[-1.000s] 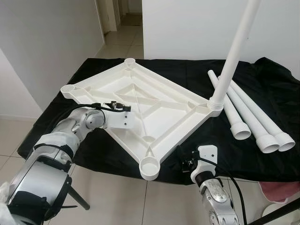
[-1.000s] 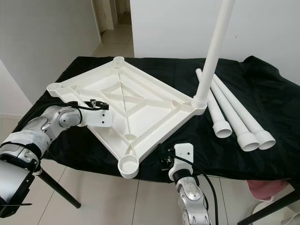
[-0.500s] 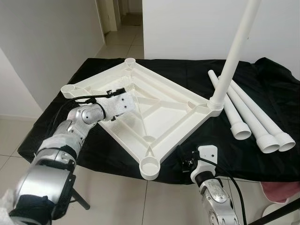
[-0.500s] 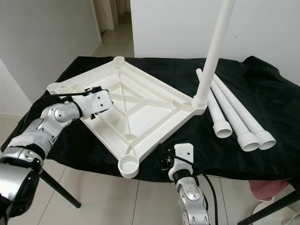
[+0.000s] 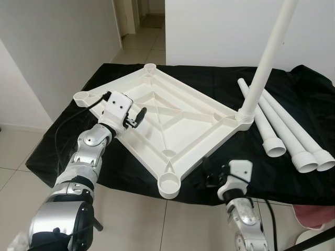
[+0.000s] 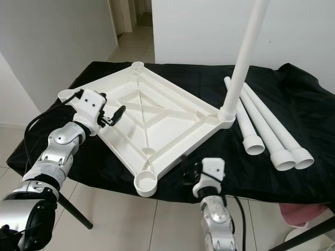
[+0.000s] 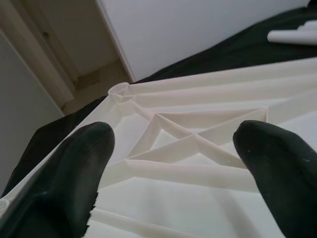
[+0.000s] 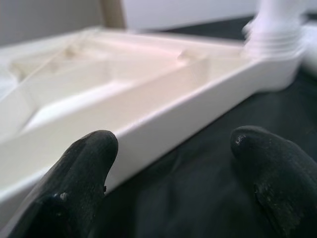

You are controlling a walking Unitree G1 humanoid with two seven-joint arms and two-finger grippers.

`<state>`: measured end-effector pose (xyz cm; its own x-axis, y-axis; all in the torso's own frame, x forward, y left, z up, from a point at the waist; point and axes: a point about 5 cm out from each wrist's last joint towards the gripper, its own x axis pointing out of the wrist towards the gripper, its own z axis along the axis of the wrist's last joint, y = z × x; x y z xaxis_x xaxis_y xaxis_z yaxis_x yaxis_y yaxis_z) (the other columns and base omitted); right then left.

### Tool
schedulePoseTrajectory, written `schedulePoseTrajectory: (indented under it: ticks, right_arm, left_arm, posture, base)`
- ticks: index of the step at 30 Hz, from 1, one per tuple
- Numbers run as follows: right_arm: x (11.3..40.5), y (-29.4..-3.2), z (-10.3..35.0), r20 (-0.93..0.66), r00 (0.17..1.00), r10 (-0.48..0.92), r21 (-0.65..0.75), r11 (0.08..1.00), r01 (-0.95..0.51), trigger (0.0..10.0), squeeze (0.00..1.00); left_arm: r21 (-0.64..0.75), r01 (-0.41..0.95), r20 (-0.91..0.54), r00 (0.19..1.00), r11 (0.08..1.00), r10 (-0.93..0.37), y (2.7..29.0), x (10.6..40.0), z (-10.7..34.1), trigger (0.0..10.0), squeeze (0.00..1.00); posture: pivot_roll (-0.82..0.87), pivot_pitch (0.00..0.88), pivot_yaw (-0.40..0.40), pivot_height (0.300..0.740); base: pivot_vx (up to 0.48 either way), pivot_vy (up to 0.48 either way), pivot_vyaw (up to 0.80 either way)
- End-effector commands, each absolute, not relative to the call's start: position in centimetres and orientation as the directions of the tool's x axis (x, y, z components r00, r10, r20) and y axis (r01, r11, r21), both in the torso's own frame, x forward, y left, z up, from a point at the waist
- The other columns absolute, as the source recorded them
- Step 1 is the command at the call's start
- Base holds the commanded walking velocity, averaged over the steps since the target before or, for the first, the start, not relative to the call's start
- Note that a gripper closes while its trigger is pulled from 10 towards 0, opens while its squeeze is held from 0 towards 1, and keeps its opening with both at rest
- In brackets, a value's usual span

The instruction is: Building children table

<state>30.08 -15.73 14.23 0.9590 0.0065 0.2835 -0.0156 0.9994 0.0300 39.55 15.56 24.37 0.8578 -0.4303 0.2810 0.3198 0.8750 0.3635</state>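
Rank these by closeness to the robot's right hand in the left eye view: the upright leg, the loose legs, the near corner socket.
From the right hand:
1. Near corner socket, just to its left at the tabletop's front corner.
2. Upright leg, screwed in behind it.
3. Loose legs, lying off to the right on the black cloth.

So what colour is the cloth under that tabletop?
Black; the cloth shows best in the left eye view.

White walls (image 5: 52, 42) at upper left and top, pale tiled floor (image 5: 21, 151) along the left and bottom, doorway (image 5: 138, 13) top centre, black cloth (image 5: 209, 83) covering a table mid-frame, even daylight
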Motion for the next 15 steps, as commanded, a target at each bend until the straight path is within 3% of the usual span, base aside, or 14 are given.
schedulePoseTrajectory:
  ticks: [1,4,5,6,8,9,10,11,12,13,15]
  right_arm:
    - [29.9,-15.6,14.3,0.294,0.956,0.000,0.038,0.999,-0.012,10.0,1.00]
    - [30.0,-15.9,14.7,0.310,0.951,-0.015,0.025,1.000,0.007,10.0,1.00]
    - [30.0,-15.9,14.9,0.316,0.949,-0.019,0.023,1.000,0.012,10.0,0.61]
    - [29.9,-16.0,15.0,0.322,0.947,-0.024,0.020,1.000,0.018,10.0,0.08]
    - [29.9,-16.1,15.1,0.325,0.945,-0.026,0.018,1.000,0.022,10.0,0.08]
    - [29.9,-16.2,15.1,0.330,0.944,-0.028,0.023,1.000,0.021,10.0,0.00]
    - [29.9,-16.2,15.1,0.330,0.944,-0.028,0.023,1.000,0.021,10.0,0.00]
    - [29.8,-16.3,15.1,0.336,0.941,-0.036,0.030,0.999,0.028,8.0,0.00]
    - [29.8,-16.3,15.1,0.336,0.941,-0.036,0.030,0.999,0.028,8.0,0.00]
    - [29.7,-16.4,15.2,0.343,0.938,-0.037,0.041,0.999,0.024,0.0,0.00]
    - [29.7,-16.3,15.2,0.348,0.937,-0.035,0.047,0.999,0.020,0.0,0.00]
  left_arm:
    - [0.254,0.122,0.353,0.912,0.959,-0.210,17.0,39.6,24.4,10.0,1.00]
    - [0.223,0.162,0.362,0.902,0.961,-0.236,16.5,39.4,24.4,10.0,1.00]
    - [0.210,0.188,0.366,0.895,0.959,-0.256,16.2,39.3,24.4,10.0,0.95]
    - [0.201,0.207,0.373,0.888,0.958,-0.270,15.9,39.1,24.4,10.0,0.63]
    - [0.193,0.218,0.377,0.884,0.957,-0.277,15.8,39.0,24.4,10.0,0.63]
    - [0.172,0.231,0.372,0.885,0.958,-0.281,15.6,39.0,24.3,10.0,0.00]
    - [0.172,0.231,0.372,0.885,0.958,-0.281,15.6,39.0,24.3,10.0,0.00]
    - [0.170,0.241,0.362,0.887,0.955,-0.288,15.5,38.9,24.0,10.0,0.00]
    - [0.170,0.241,0.362,0.887,0.955,-0.288,15.5,38.9,24.0,10.0,0.00]
    - [0.161,0.262,0.355,0.884,0.951,-0.304,15.2,38.8,23.8,10.0,0.00]
    - [0.148,0.285,0.353,0.879,0.947,-0.320,15.0,38.6,23.7,10.0,0.00]
  posture:
    - [-0.02,0.119,0.065,0.740]
    - [-0.02,0.120,0.065,0.740]
    - [-0.02,0.122,0.065,0.740]
    - [-0.02,0.123,0.067,0.740]
    - [-0.02,0.124,0.067,0.740]
    - [-0.02,0.126,0.068,0.740]
    - [-0.02,0.126,0.068,0.740]
    - [-0.02,0.129,0.066,0.740]
    - [-0.02,0.129,0.066,0.740]
    - [-0.02,0.136,0.064,0.740]
    - [-0.04,0.139,0.059,0.740]
  base:
    - [0.000,0.000,0.00]
    - [0.000,0.000,0.00]
    - [0.000,0.000,0.00]
    - [0.000,0.000,0.00]
    - [0.000,0.000,0.00]
    - [0.000,0.000,0.00]
    - [0.000,0.000,0.00]
    - [0.000,0.000,0.00]
    - [0.000,0.000,0.00]
    - [0.000,0.000,0.00]
    - [0.000,0.000,0.00]
